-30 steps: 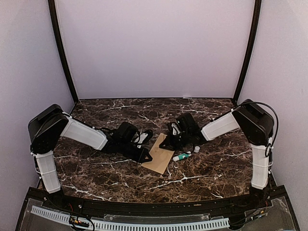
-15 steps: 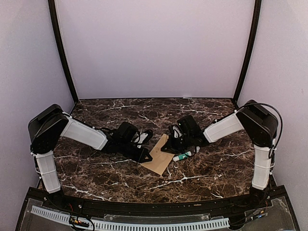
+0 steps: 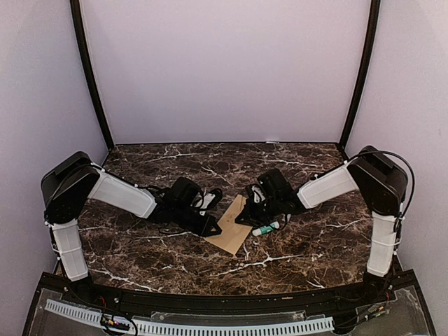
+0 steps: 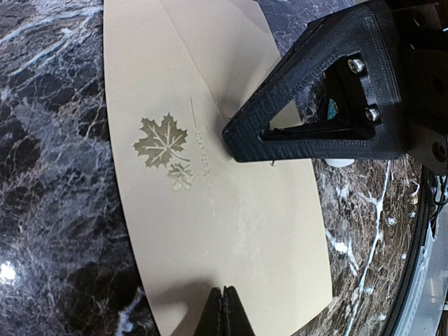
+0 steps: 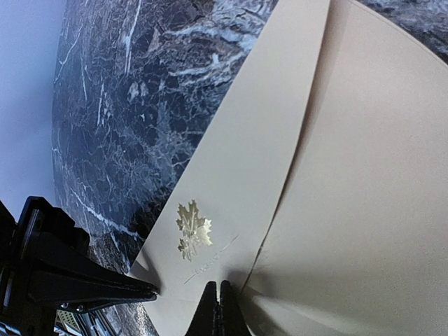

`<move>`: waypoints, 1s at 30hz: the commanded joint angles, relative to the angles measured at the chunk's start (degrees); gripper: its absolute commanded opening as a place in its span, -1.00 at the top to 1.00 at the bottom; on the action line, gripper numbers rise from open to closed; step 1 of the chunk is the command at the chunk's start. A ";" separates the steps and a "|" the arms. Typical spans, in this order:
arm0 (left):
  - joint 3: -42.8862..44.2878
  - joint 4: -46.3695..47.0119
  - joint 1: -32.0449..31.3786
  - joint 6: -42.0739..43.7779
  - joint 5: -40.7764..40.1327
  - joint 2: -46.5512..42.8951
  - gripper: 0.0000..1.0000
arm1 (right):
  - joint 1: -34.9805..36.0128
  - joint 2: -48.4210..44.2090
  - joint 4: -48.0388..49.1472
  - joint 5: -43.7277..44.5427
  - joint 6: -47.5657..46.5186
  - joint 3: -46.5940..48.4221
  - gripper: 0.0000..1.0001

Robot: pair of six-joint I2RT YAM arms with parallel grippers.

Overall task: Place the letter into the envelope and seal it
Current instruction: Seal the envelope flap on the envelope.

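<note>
Quick count: one envelope (image 3: 232, 232), one glue stick (image 3: 265, 227), two grippers, all on a dark marble desk (image 3: 308, 255).

The envelope lies flat about mid-desk, a touch nearer the near edge than the far one, turned at a slant. It's plain tan with a little gold maple leaf (image 4: 162, 142) stamped on it, and from the wrist cams you can see the flap's fold line running across it.

The left gripper (image 3: 211, 225) sits on the envelope's left edge and the right gripper (image 3: 243, 215) near its middle, by the flap's edge. Both are down low with their tips touching the paper.

The fingers on both are pressed together, with no gap showing in either wrist view. Honestly can't tell if any paper is caught between them or if they're just resting on top.

The glue stick lies on its side just right of the envelope, near the right gripper.
</note>
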 commanded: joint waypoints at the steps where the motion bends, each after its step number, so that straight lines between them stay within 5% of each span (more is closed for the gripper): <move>1: -0.49 -4.35 -0.05 0.12 -1.67 1.79 1.00 | 0.84 0.57 -3.56 1.67 -0.48 -0.10 1.00; 17: 1.10 -4.27 -0.02 -0.13 -2.26 0.46 0.98 | 1.43 1.22 -4.59 3.23 -2.37 1.88 1.00; 25: 10.93 -4.00 -0.01 0.62 -4.13 -3.84 0.52 | 0.97 -2.33 -0.85 -1.62 -4.99 10.47 0.99; 30: 12.85 -5.92 -0.01 3.12 -7.15 -9.65 0.33 | -1.21 -7.29 -3.16 1.41 -6.61 12.08 0.71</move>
